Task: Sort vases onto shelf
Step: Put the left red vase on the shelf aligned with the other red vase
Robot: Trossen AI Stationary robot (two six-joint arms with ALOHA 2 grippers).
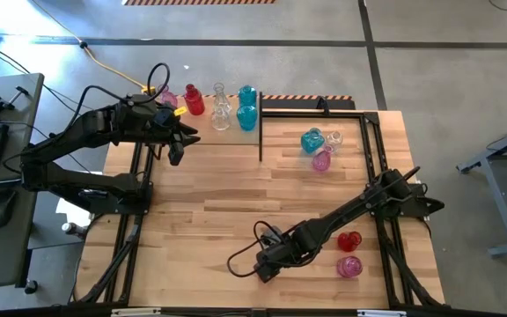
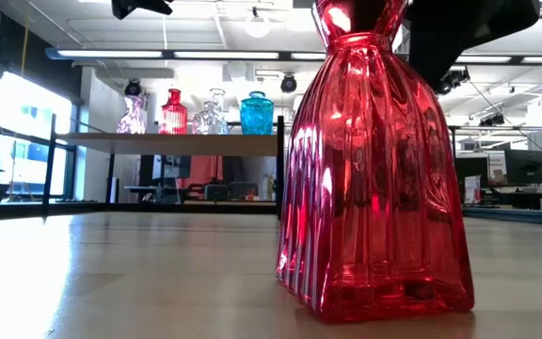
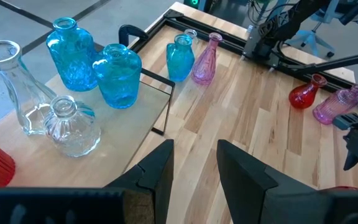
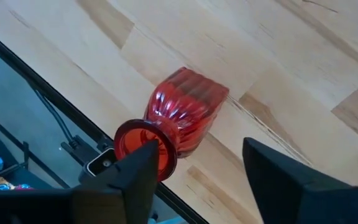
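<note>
Ribbed and deep red, a tall vase (image 2: 374,160) fills the low view: a squarish fluted body flaring toward the base, a pinched neck, standing upright on the wooden tabletop (image 2: 111,273).

From the right wrist, the same red vase (image 4: 182,115) stands just ahead of the right gripper (image 4: 194,165). Its round rim lies against or just beside one finger (image 4: 132,171), and most of its body sits in the gap between the two. The jaws stand partly open around the neck; whether they touch the glass is hard to tell.

In the high view the right gripper (image 1: 267,262) sits at the near edge of the table. A round red vase (image 1: 349,240) and a pink vase (image 1: 349,266) lie well off to its side.

The left gripper (image 1: 179,141) hovers beside the shelf (image 1: 205,132), its fingers (image 3: 160,171) narrowly apart and holding nothing. Ahead of it on the shelf stand two teal vases (image 3: 95,62) and two clear vases (image 3: 42,109). Beyond the shelf edge, a small teal vase (image 3: 180,57) and a slim pink vase (image 3: 205,59) stand together on the table.
</note>
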